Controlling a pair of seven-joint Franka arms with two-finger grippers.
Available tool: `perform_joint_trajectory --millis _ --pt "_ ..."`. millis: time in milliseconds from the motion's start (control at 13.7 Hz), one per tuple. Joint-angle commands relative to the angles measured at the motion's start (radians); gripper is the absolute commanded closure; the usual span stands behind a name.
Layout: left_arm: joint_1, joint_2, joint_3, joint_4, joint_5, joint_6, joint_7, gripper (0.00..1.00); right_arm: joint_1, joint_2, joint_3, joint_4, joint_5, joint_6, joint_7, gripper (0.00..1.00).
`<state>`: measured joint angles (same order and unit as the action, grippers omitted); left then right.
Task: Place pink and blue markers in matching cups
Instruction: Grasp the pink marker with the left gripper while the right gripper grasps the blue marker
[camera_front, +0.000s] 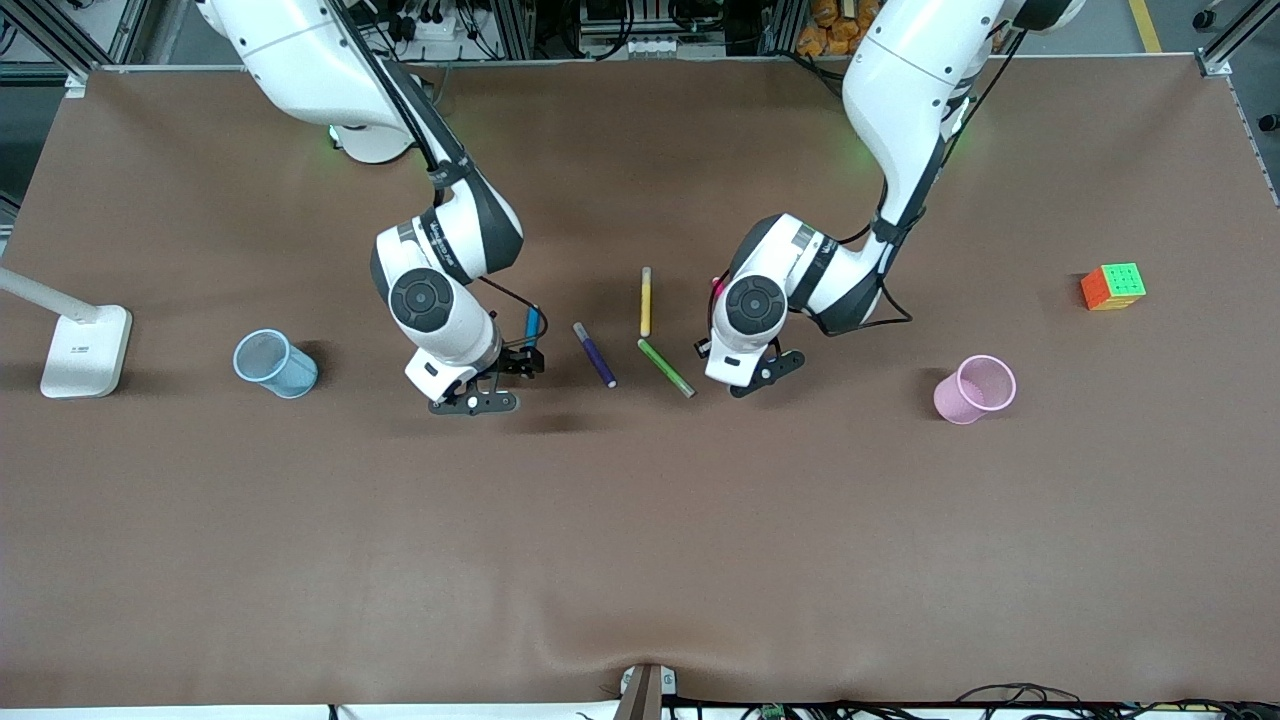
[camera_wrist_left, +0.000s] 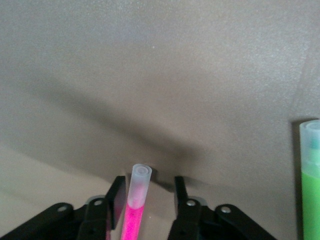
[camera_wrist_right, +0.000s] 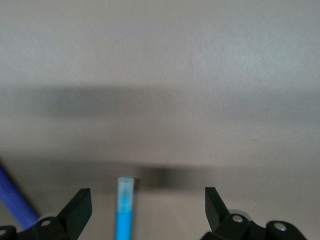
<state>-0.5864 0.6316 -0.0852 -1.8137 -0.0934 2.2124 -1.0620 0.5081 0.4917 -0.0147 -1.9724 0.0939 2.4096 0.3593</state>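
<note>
The pink marker lies on the table, mostly hidden under the left arm's wrist. In the left wrist view the pink marker lies between the fingers of my left gripper, close to one finger and with a gap to the other. My left gripper is open and low over it. The blue marker lies on the table. My right gripper is still well above it. In the right wrist view the right gripper is wide open around the blue marker. The blue cup stands toward the right arm's end, the pink cup toward the left arm's end.
A purple pen, a yellow pen and a green pen lie between the two grippers. A colour cube sits farther from the front camera than the pink cup. A white lamp base stands beside the blue cup.
</note>
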Motion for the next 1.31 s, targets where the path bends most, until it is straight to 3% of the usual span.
perform_joint_trajectory --millis 0,146,219,438,948,1094,1167,1240 --pt "-0.003 -0.004 0.004 -0.015 0.018 0.015 -0.001 0.60 0.029 -0.005 -0.005 -0.025 -0.011 0.025 -0.019 0.00" --pt "-0.003 -0.004 0.004 -0.018 0.018 0.015 0.001 0.63 0.068 0.005 -0.005 -0.026 -0.011 0.040 -0.019 0.00" --pt "-0.003 -0.004 0.004 -0.018 0.018 0.018 0.001 0.75 0.078 0.013 -0.005 -0.029 -0.011 0.060 -0.017 0.00" --pt "0.000 -0.006 0.004 -0.018 0.018 0.026 0.007 0.98 0.092 0.031 -0.004 -0.074 -0.011 0.166 -0.017 0.00" --pt "0.011 -0.095 0.022 0.019 0.021 -0.066 0.014 1.00 0.096 0.042 -0.004 -0.086 -0.011 0.171 -0.019 0.00" --pt "0.016 -0.145 0.027 0.019 0.110 -0.079 0.013 1.00 0.096 0.041 -0.004 -0.088 -0.011 0.171 -0.020 0.87" --pt "0.032 -0.174 0.028 0.019 0.142 -0.104 0.016 1.00 0.096 0.039 -0.004 -0.092 -0.011 0.171 -0.022 1.00" --pt "0.068 -0.205 0.027 0.019 0.155 -0.124 0.022 1.00 0.096 0.036 -0.004 -0.094 -0.011 0.171 -0.025 1.00"
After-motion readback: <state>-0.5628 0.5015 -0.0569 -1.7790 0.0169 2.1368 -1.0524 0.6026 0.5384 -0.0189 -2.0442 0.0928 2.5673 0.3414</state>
